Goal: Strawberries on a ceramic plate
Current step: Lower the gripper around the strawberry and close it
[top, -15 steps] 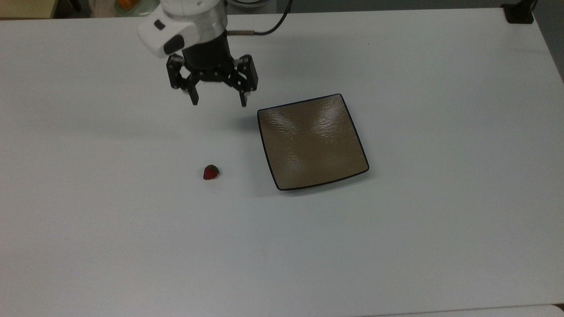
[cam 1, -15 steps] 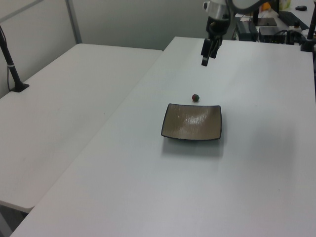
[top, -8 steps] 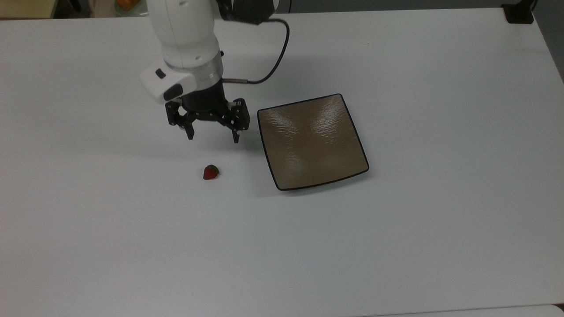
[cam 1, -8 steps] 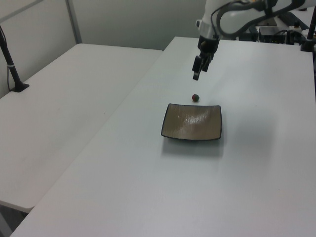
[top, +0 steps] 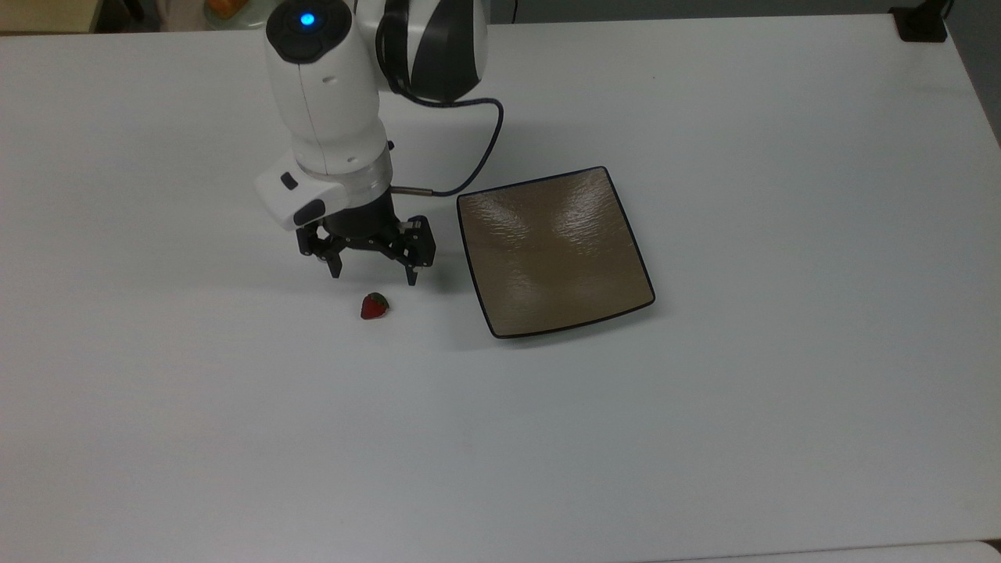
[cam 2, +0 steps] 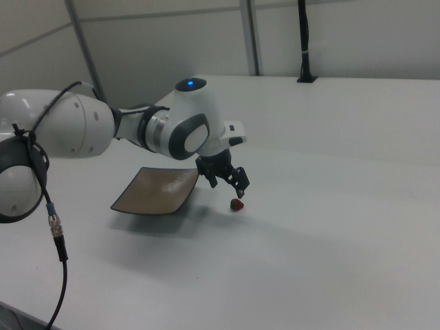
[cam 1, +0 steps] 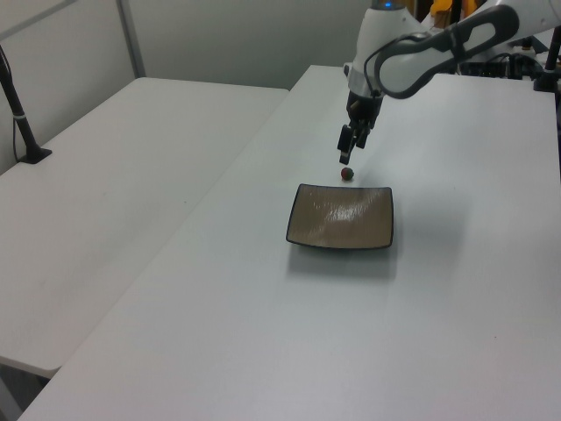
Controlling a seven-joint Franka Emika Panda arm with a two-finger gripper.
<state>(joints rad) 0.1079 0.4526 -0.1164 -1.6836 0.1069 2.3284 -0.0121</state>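
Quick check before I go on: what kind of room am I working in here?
Probably a robotics lab or test bench, not a kitchen. Plain white tables stand side by side, black posts stand clamped to them, and the table bears just a strawberry and a ceramic plate below the open gripper.

The white arm reached down from the top view's upper edge, its last link nearly vertical and a blue light glowing on top of it. A black cable looped from the wrist toward the top view's right. The black end effector pointed straight down, its two fingers spread apart with nothing between them, tips hanging a hand's width above the tabletop.
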